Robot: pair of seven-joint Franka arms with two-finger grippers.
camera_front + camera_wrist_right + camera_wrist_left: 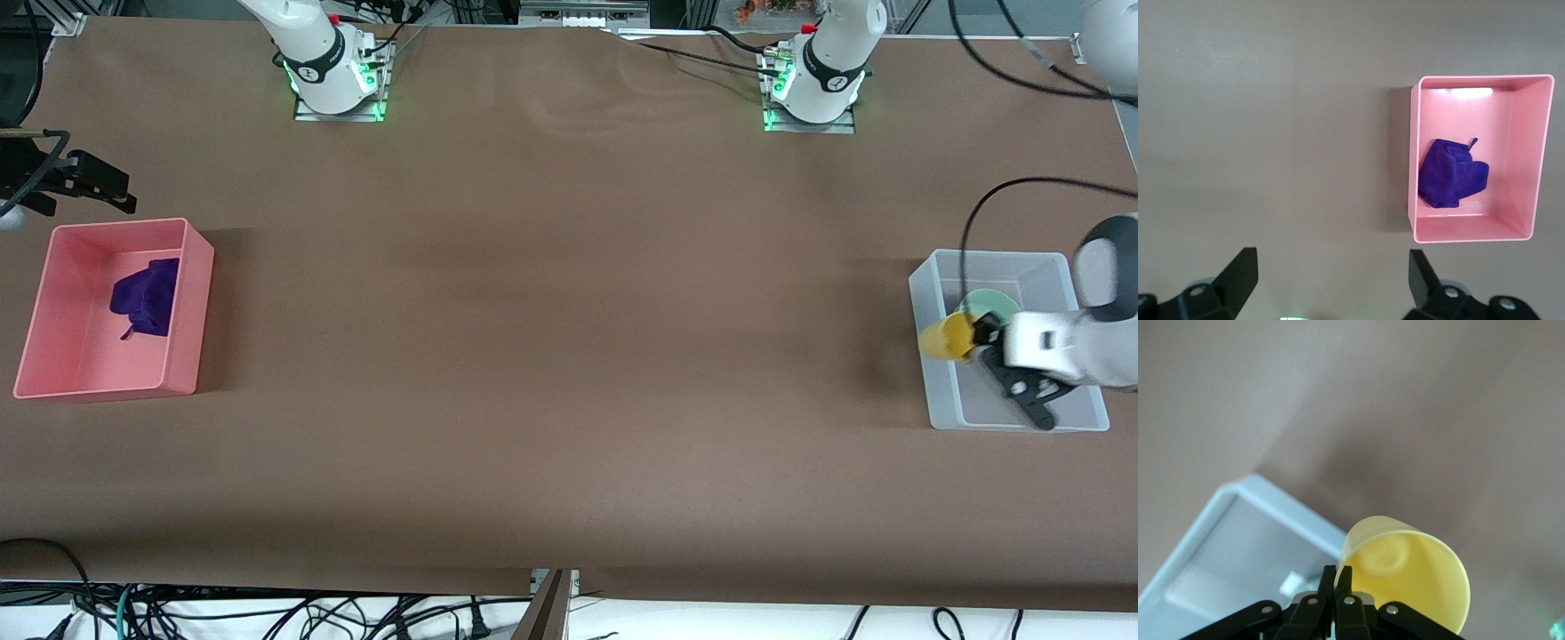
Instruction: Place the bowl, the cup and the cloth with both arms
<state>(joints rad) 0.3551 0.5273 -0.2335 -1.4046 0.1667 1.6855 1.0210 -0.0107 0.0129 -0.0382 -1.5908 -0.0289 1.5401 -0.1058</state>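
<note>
Brown table (551, 356), left gripper (1336, 577) clamping cup (1408, 577) rim over clear bin (942, 391), right gripper (1331, 277) spread, waiting

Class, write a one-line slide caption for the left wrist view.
Left gripper shut on the rim of the yellow cup, held tilted over a corner of the clear bin.

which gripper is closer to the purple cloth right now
Right. The right gripper hangs open just past the pink bin that holds the cloth; the left gripper grips the yellow cup over the clear bin.
</note>
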